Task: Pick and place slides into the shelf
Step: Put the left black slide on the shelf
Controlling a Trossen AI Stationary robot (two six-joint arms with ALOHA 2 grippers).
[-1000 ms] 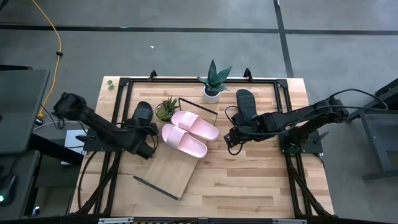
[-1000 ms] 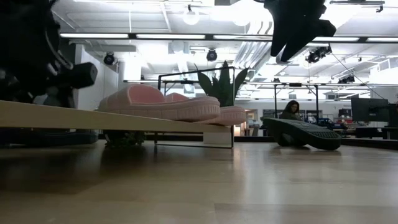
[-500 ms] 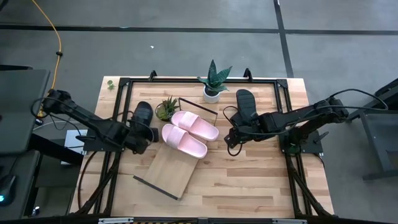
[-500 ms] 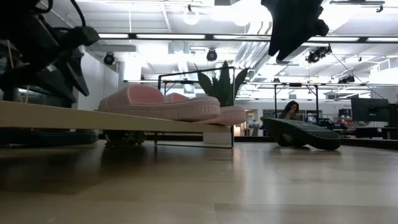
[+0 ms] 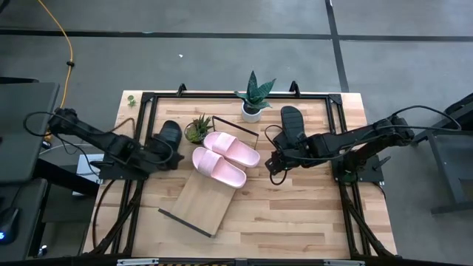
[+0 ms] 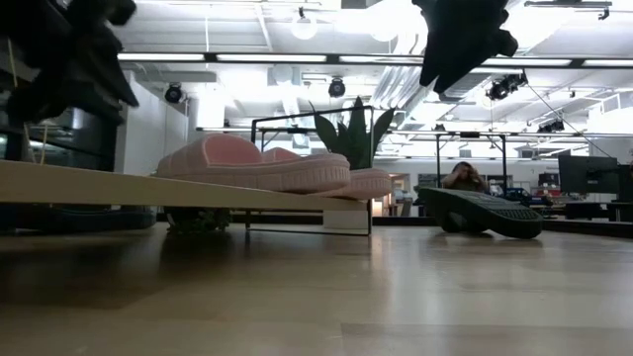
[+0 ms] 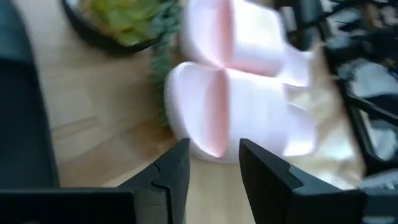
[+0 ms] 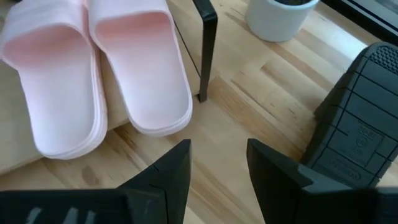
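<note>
left arm: reaching in from 9 o'clock, left gripper (image 5: 171, 154) raised, fingers (image 7: 176, 169) parted, holding nothing | right arm: stretched in from 3 o'clock, right gripper (image 5: 275, 164) raised, fingers (image 8: 177, 171) apart, empty

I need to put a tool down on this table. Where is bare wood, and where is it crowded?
Bare: the table's near strip right of the shelf, and the far right corner. Crowded: the far middle, where pink slides, two plants, black slides and both open grippers, left and right, cluster.
</note>
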